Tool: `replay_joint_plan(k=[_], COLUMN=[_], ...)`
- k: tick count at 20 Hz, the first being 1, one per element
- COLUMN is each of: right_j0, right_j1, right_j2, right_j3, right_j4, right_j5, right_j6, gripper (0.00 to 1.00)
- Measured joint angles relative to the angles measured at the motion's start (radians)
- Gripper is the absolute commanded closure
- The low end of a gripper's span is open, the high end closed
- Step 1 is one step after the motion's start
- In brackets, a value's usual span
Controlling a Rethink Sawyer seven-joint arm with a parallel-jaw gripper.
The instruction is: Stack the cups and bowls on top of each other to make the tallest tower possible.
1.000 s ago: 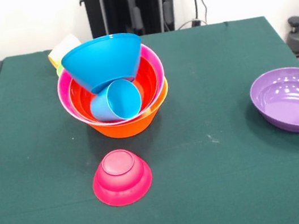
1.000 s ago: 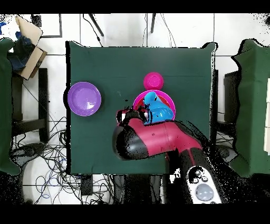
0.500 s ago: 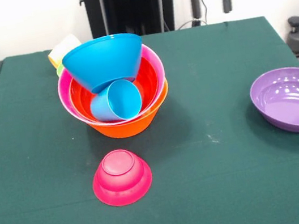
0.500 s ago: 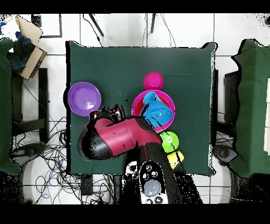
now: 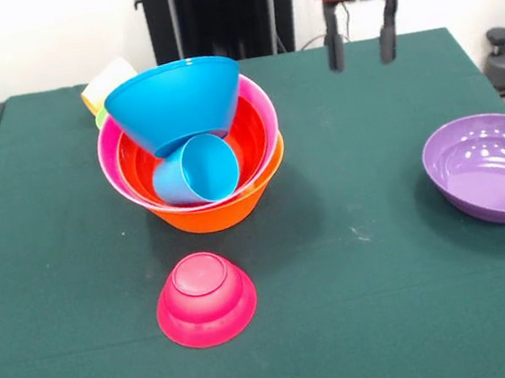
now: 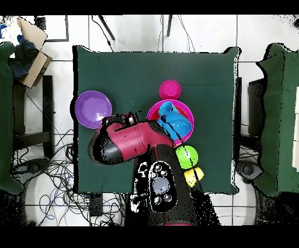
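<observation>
Green cloth table, white wall behind, cables on the tile floor in the overhead view. Tower sits toward one back corner: orange bowl base, pink and red-orange nested inside, light blue cup lying on its side within, blue bowl tilted on top. Magenta bowl upside down just in front; purple bowl at the opposite side edge; yellow cup and green bowl near the back edge behind the tower.

Gripper hangs empty, fingers apart, above the middle of the table, between tower and purple bowl. Likely next pick: purple bowl. Pinch its near rim, lift clear, and avoid jostling the tilted blue bowl.

No readable writing or labels.
</observation>
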Motion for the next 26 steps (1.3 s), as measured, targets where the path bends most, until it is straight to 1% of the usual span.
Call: replay_joint_plan(k=[6, 11, 18, 26], right_j0=[0.022, 0.051, 0.062, 0.047], right_j1=[0.105, 0.149, 0.161, 0.154], right_j2=[-0.066, -0.111, -0.139, -0.147], right_j3=[-0.052, -0.058, -0.058, -0.058], right_j4=[0.0, 0.001, 0.006, 0.03], right_j5=[-0.036, -0.077, -0.089, -0.089], right_j6=[0.0, 0.004, 0.005, 0.005], gripper=[0.0, 0.0, 0.0, 0.0])
